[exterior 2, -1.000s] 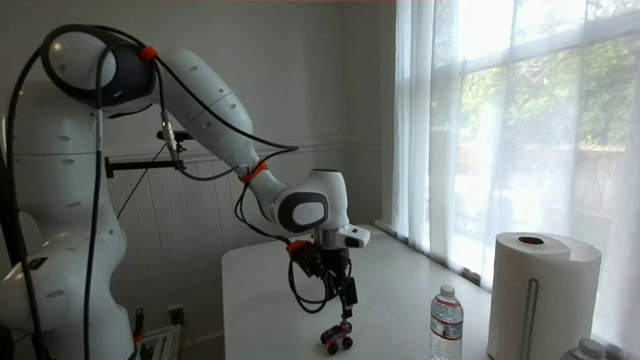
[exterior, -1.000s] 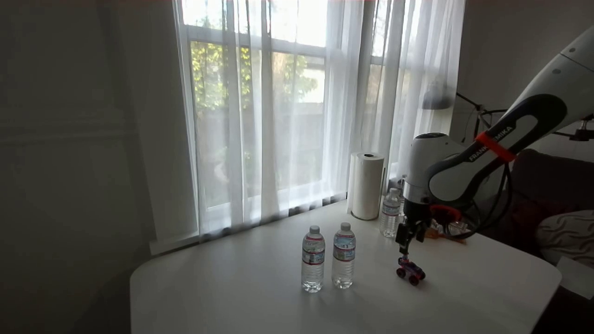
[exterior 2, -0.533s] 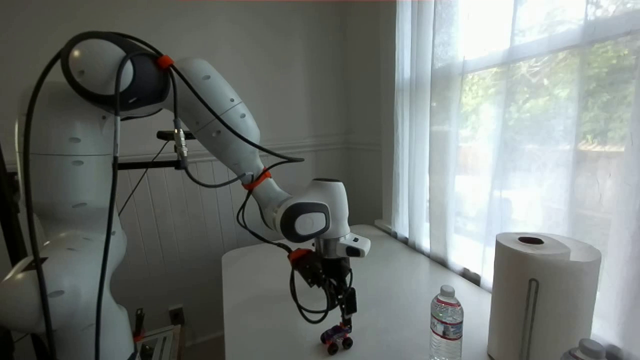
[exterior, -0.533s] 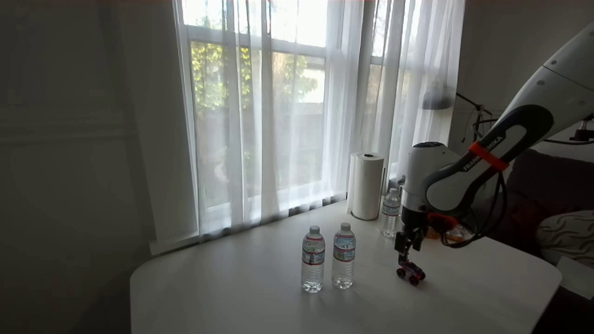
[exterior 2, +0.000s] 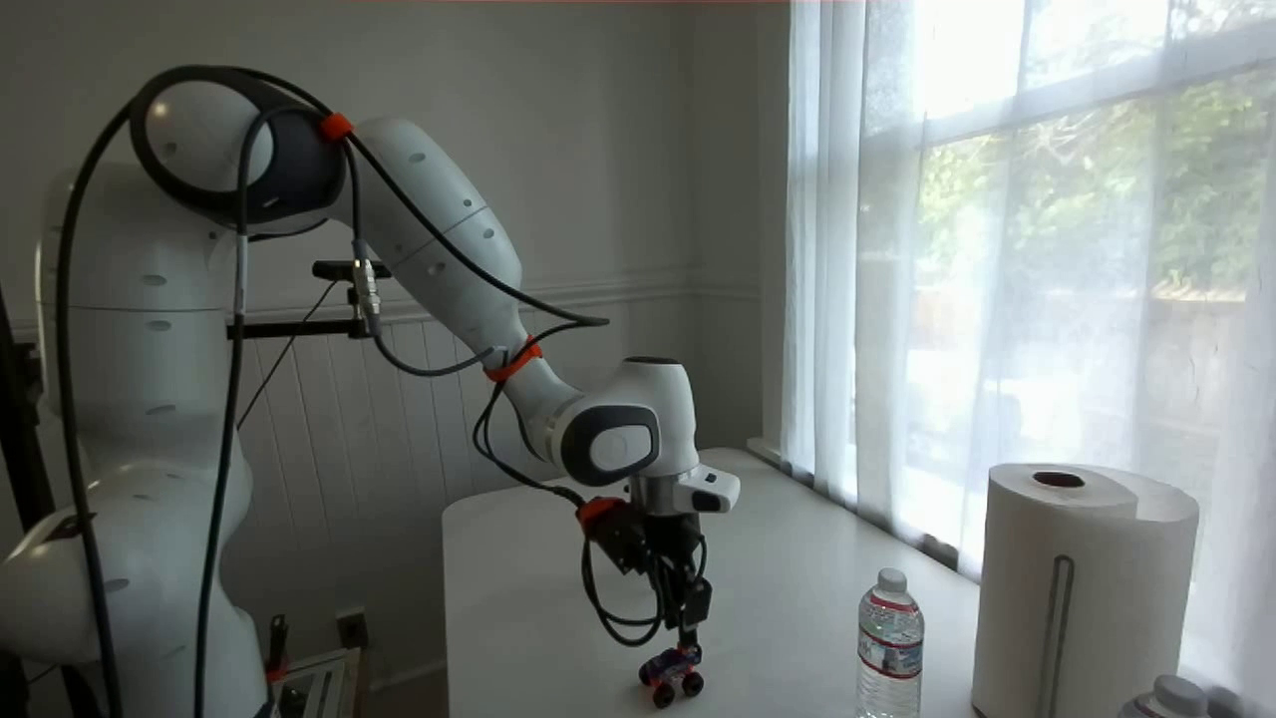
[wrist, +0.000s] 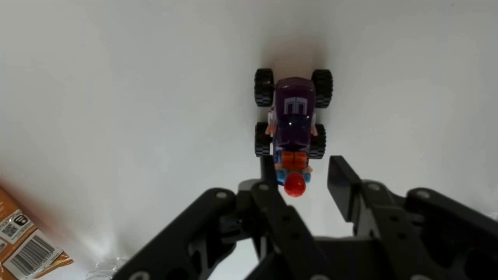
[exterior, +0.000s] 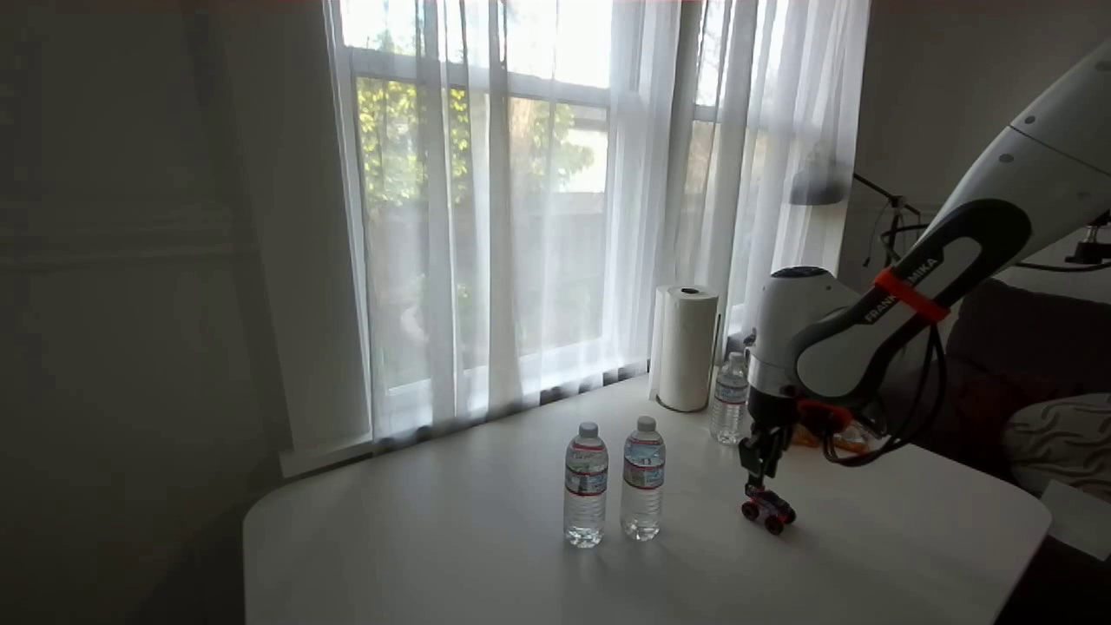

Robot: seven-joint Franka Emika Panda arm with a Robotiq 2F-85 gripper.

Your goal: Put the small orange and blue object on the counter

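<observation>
Claw (wrist: 302, 168) moved down since 1 sec. ago; its fingers (wrist: 342, 181) stand apart, w/ the small orange & blue figure (wrist: 294, 160) btw. them, contact unclear. Figure is at one end of the purple toy truck (wrist: 294, 130), which stands on the table (exterior: 417, 538). Paper roll (exterior 2: 1116, 618) stands also there.

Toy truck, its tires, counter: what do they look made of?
Toy truck: probably hard plastic, glossy; small sharp glints on the purple body.
Tires: rubber or plastic, can't tell; dull black, chunky tread.
Counter: perhaps laminate or painted wood; smooth, pale, with soft, diffuse sheen.
</observation>
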